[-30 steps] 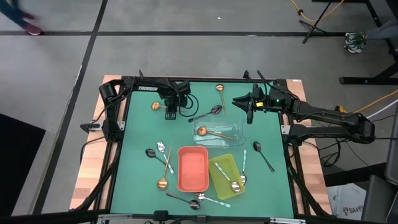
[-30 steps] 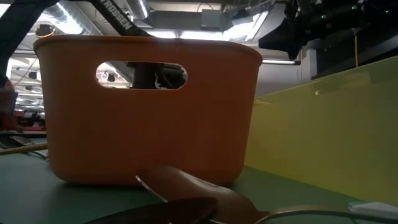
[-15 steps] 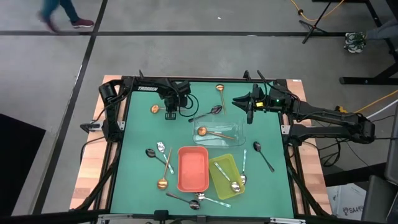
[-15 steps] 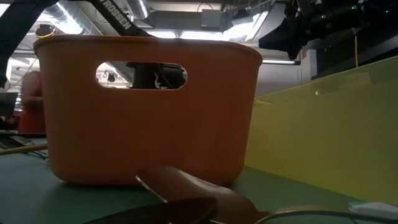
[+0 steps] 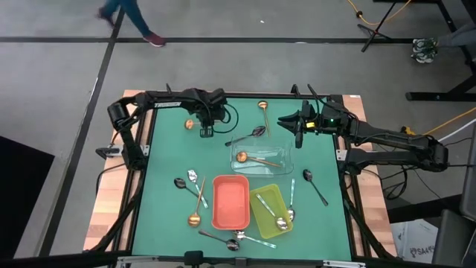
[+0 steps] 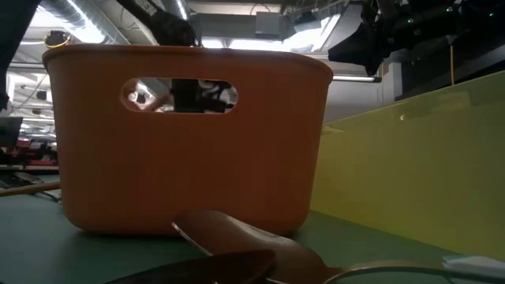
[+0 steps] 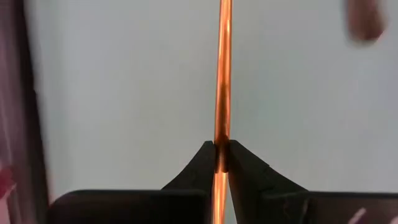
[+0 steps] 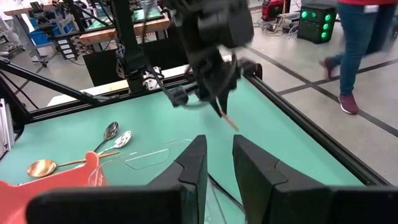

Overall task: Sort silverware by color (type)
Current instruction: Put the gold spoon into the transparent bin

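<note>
My left gripper [image 5: 206, 128] is over the table's far left part, shut on a copper-gold spoon [image 5: 191, 124]. In the right wrist view that gripper [image 8: 214, 93] hangs above the green mat with the spoon's handle end [image 8: 228, 121] poking out below it. My right gripper [image 5: 297, 132] waits open over the far right part, beside the clear tray [image 5: 277, 151]. The clear tray holds another copper spoon [image 5: 242, 157], and the yellow-green tray [image 5: 262, 199] holds a silver spoon [image 5: 281, 222]. The red tray [image 5: 230, 201] lies just left of the yellow-green one. My left gripper [image 7: 221, 144] pinches the copper spoon's slim handle [image 7: 222, 121] between its two fingers, which lie across it. The fingers come from above, pointing down. The spoon is lifted clear of the mat and lies roughly level, with its bowl toward the table's left.
Loose silverware lies on the mat: a copper spoon [image 5: 263, 106] at the far edge, a black spoon [image 5: 256, 132] by the clear tray, another black one [image 5: 314, 185] on the right, several pieces at the left [image 5: 192, 181] and the near edge [image 5: 236, 240]. A person walks past beyond the table.
My left arm has risen and swung a little toward the far edge, carrying the copper spoon up off the mat; the spoon's bowl now shows through the red tray's handle slot in the low view. My right arm has kept still.
</note>
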Controlling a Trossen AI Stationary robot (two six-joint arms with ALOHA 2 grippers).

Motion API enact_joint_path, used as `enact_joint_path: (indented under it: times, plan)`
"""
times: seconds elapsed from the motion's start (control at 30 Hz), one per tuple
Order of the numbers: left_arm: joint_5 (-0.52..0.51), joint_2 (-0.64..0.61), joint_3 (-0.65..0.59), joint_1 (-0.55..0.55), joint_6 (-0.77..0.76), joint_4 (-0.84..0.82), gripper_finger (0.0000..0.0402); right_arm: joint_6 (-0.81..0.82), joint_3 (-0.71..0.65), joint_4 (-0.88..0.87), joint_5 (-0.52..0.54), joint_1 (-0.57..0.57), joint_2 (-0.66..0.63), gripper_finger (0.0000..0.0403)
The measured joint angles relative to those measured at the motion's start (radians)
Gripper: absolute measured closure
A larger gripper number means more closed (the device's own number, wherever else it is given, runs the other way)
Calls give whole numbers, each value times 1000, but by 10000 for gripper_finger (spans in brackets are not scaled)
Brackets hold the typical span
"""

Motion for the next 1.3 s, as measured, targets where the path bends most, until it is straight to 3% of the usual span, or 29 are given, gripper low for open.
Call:
enact_joint_path:
  times: [0.3,0.73,1.03,1.3]
  plan:
    - [6,-82,118,-60,-7,3,381,0,0,0,0,0,0,333]
    - [23,-83,290,-192,-8,71,381,0,0,-1,0,0,0,333]
    - [119,-83,302,-292,-26,279,381,0,0,0,0,0,0,333]
    - [130,-74,302,-378,-38,376,381,0,0,0,0,0,0,333]
